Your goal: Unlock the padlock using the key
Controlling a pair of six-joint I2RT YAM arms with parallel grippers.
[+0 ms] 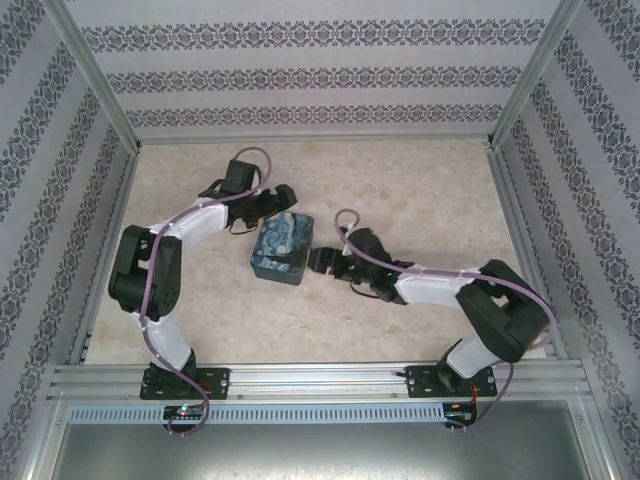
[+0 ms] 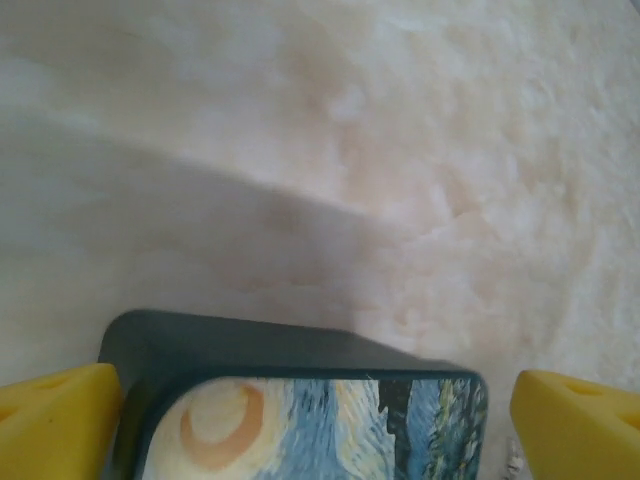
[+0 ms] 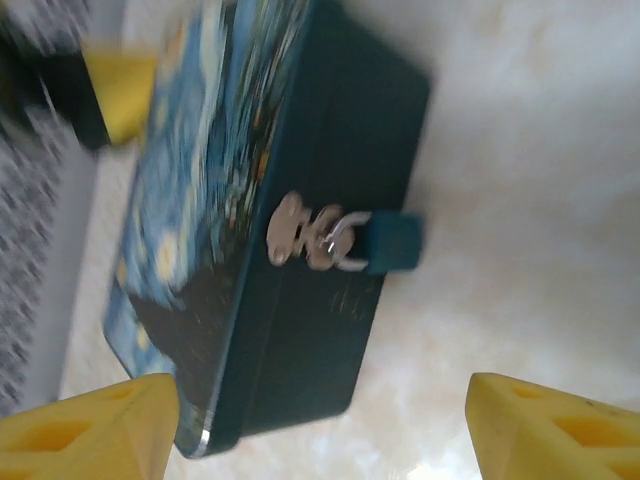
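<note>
Currently left jaws spread astride tin [image 2: 250, 350]; right jaws spread (nothing held) facing padlock [image 3: 393, 243] hanging on hasp [image 3: 300, 232].

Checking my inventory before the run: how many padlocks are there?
1. The padlock hangs on the silver hasp on the tin's dark side wall. Another could hide on an unseen side.

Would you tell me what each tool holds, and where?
Right tool: open, empty. Left tool straddles the tin at one end; not gripping it.
</note>
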